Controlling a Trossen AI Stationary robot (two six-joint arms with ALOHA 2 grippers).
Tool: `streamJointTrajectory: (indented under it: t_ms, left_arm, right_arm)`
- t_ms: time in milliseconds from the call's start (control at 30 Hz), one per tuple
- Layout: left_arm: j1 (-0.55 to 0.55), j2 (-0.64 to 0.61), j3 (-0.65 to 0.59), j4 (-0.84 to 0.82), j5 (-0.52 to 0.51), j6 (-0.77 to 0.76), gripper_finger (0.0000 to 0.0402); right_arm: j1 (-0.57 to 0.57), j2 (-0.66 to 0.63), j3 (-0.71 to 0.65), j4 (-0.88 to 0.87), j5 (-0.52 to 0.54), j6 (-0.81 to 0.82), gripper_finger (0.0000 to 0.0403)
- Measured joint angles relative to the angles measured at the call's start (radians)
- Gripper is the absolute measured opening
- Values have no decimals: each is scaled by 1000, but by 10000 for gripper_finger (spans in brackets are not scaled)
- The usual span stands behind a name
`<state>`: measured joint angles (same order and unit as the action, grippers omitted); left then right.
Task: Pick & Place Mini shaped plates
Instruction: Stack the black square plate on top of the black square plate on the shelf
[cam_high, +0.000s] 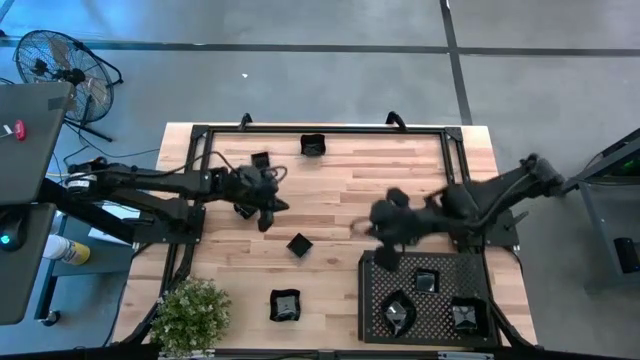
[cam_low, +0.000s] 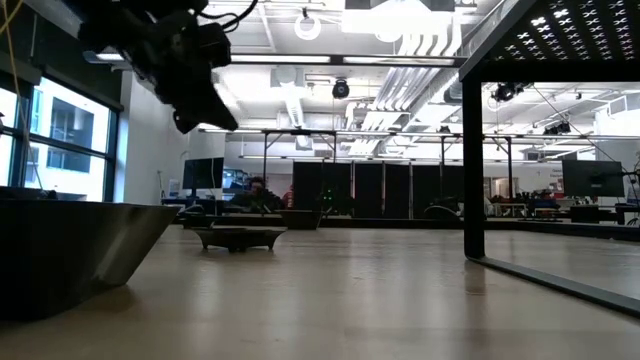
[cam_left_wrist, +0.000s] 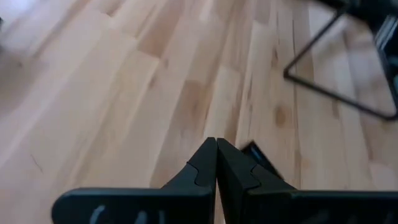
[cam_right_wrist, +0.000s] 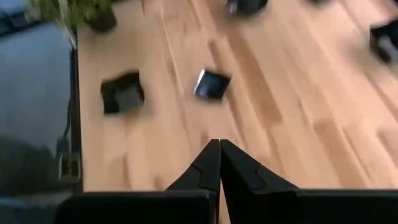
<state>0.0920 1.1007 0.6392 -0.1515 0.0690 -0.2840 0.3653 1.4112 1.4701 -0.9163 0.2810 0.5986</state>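
Note:
Small glossy black mini shaped plates lie scattered on the wooden table: two at the far side (cam_high: 313, 144) (cam_high: 260, 159), one in the middle (cam_high: 299, 243) and one near the front (cam_high: 285, 305). Three more (cam_high: 427, 281) (cam_high: 400, 312) (cam_high: 463, 316) rest in the black perforated tray (cam_high: 375, 300) at the front right. My left gripper (cam_high: 266, 216) (cam_left_wrist: 216, 147) hovers shut at mid-left, and a dark plate edge (cam_left_wrist: 259, 154) shows just past its fingers. My right gripper (cam_high: 385, 252) (cam_right_wrist: 219, 144) hangs shut above the table beside the tray's far left corner. It looks over several plates (cam_right_wrist: 122, 93) (cam_right_wrist: 211, 84).
A potted plant (cam_high: 190, 315) stands at the front left corner. A black tube frame (cam_high: 320, 130) runs around the table's far part. In the low view one plate (cam_low: 70, 250) is close at the left, another (cam_low: 240, 238) farther off. Bare wood lies in the table's middle.

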Motion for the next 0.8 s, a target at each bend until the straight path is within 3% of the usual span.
streamJointTrajectory:
  t_ms: [200,367,600,800]
  left_arm:
    - [-101,0,0,-98,-27,-14,0]
    - [-140,25,0,-122,-70,-154,3]
    - [-139,143,0,-48,-104,-453,54]
    - [-139,282,17,50,-32,-528,100]
  right_arm:
    - [-191,-133,-328,418,-128,-108,1]
    - [-305,-202,-506,658,-227,-112,1]
    - [-401,-275,-592,769,-276,-188,1]
    - [-427,-301,-594,773,-290,-245,1]
